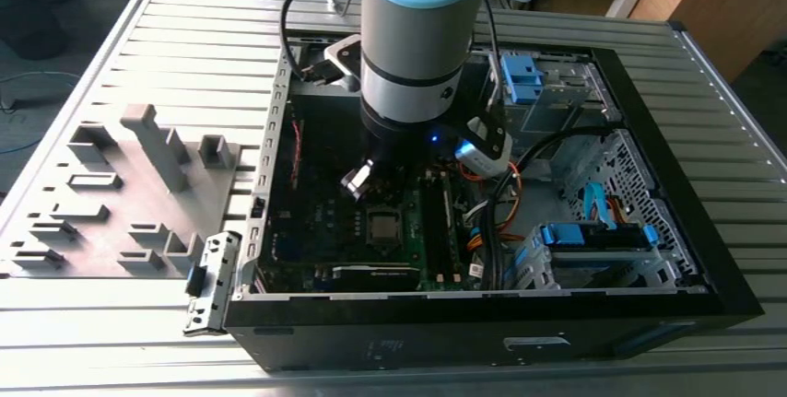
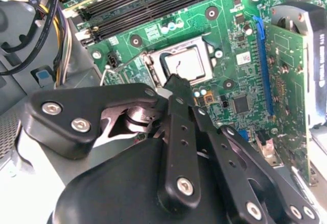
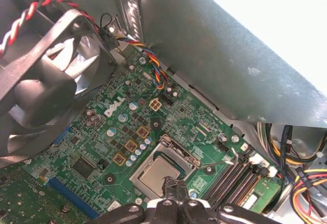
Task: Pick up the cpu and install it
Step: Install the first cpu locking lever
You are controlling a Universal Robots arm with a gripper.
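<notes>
We are looking into an open case (image 1: 492,321) that is lying on its side on a slatted metal surface (image 1: 197,56). The arm (image 1: 418,38) is reaching straight down into it. The claw (image 2: 173,83) is hanging low over the green board (image 2: 225,45).

Claw state: the tips are running narrow, drawn together to one point in both wrist views. We are seeing nothing pinched between them.

The cpu (image 2: 186,63) is lying flat in its socket (image 2: 155,63) on the board, with its silver top facing up and a metal frame around it. It is sitting just ahead of the claw tip. In the second wrist view the tip is overlapping the chip's near edge, and the first wrist view is showing the same (image 3: 158,173). We cannot tell whether the tip is touching the chip. In the exterior view the cpu (image 1: 385,227) is showing just past the arm's lower end.

Around the claw:
- Black memory slots (image 2: 153,4) are running across the board beyond the cpu, on the side away from the claw.
- A green card (image 2: 286,81) is standing on edge off to one side of the claw, next to a blue slot (image 2: 263,60).
- A black fan (image 3: 46,76) is sitting well beyond the cpu, near the case wall.
- Yellow and black cables (image 3: 301,183) are bunching by the memory slots.
- A grey fixture block (image 1: 123,194) is resting on the surface outside the case, well apart from the claw.
</notes>
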